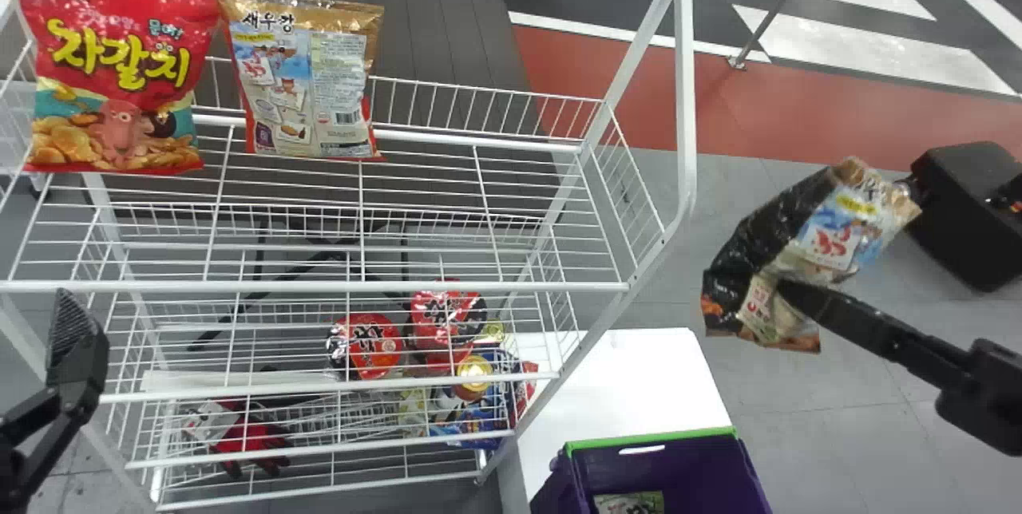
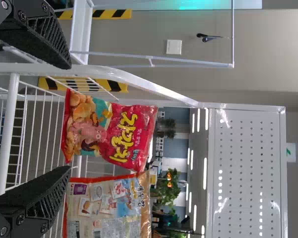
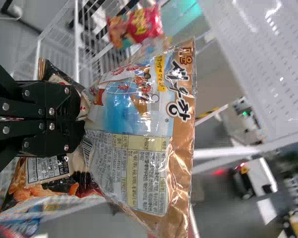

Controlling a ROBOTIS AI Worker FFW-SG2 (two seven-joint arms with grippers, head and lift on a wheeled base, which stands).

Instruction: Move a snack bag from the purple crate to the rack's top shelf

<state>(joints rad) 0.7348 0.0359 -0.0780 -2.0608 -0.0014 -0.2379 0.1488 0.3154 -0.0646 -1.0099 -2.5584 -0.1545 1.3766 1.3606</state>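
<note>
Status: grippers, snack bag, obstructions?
Left gripper open, before rack. Right gripper shut on gold-and-black snack bag, right of rack. Rack's right-hand post possibly in the way.

– left side?
– left gripper [image 1: 76, 338] noted before the rack's [image 1: 519, 286] left end, pointing toward it. fingers [image 2: 32, 203] spread wide apart. left arm [image 1: 28, 426] located at the near side of the rack.
– and the right?
– right gripper [image 1: 786, 290] found beyond the rack's right end, apart from it. fingers closed together, tips angled back toward the rack. right arm [image 1: 982, 394] recorded farther right of the rack, slanting down away from the tips.
</note>
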